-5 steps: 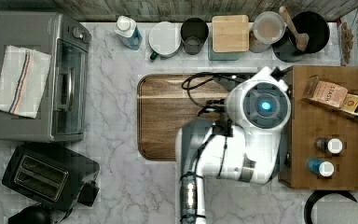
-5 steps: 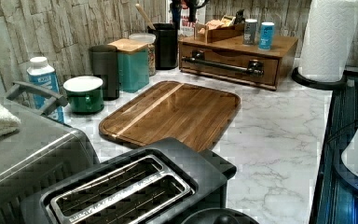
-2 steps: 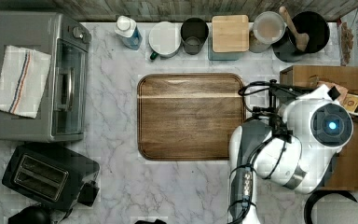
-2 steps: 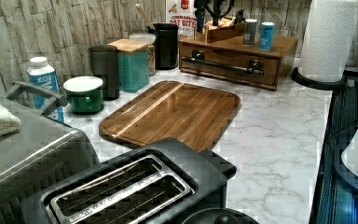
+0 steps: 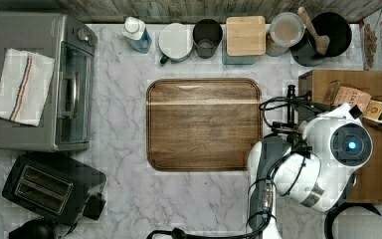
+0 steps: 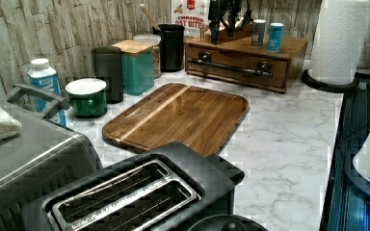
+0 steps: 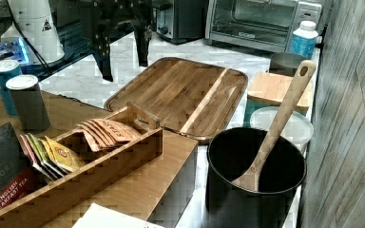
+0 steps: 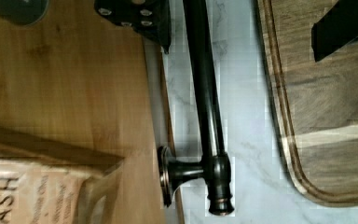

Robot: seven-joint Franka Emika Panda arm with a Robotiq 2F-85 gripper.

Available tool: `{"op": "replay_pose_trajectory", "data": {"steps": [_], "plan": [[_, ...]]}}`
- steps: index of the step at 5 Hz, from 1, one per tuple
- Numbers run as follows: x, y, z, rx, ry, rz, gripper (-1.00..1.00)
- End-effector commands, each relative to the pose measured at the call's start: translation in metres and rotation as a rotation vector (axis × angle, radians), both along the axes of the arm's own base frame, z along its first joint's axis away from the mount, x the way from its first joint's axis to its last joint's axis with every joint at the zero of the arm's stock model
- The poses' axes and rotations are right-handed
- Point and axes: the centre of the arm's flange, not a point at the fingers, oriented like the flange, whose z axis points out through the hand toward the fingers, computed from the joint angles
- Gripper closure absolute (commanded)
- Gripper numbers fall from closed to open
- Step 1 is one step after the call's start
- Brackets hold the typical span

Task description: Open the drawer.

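Observation:
The drawer (image 6: 236, 61) is a brown wooden front in a low box, and it sits flush with the box in the left view. Its black bar handle (image 6: 231, 68) runs across the front on round mounts (image 8: 186, 170). In the top view, part of the handle (image 5: 292, 104) shows beside my white arm (image 5: 328, 154). My gripper (image 8: 242, 49) is open. The handle (image 8: 205, 93) lies below the gap between its fingers (image 8: 137, 16), closer to the one over the box top. Seen from the right view, the gripper (image 7: 125, 70) hangs above the counter with its dark fingers apart.
The wooden cutting board (image 5: 204, 124) lies just beside the handle. A tea-bag tray (image 7: 76, 156) and two tins (image 6: 265, 34) stand on the box. A black pot with a wooden spoon (image 5: 328, 32), jars, a toaster oven (image 5: 54, 82), a toaster (image 5: 49, 186) and a paper towel roll (image 6: 339, 38) ring the counter.
My arm has swung from above the cutting board to the top view's right and now sits over the drawer box's front edge. The drawer has not moved.

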Motion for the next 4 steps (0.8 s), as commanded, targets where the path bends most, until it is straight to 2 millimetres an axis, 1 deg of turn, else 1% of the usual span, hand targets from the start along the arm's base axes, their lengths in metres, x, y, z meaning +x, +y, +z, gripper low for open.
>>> {"op": "replay_pose_trajectory", "data": {"steps": [1, 2, 3, 4], "plan": [[0.008, -0.003, -0.044, -0.089, 0.089, 0.131, -1.00], [-0.002, -0.017, -0.058, -0.104, 0.056, 0.132, -1.00], [-0.005, -0.017, -0.074, -0.090, 0.035, 0.100, -1.00], [-0.006, -0.010, -0.089, -0.079, 0.000, 0.062, -1.00]]}}
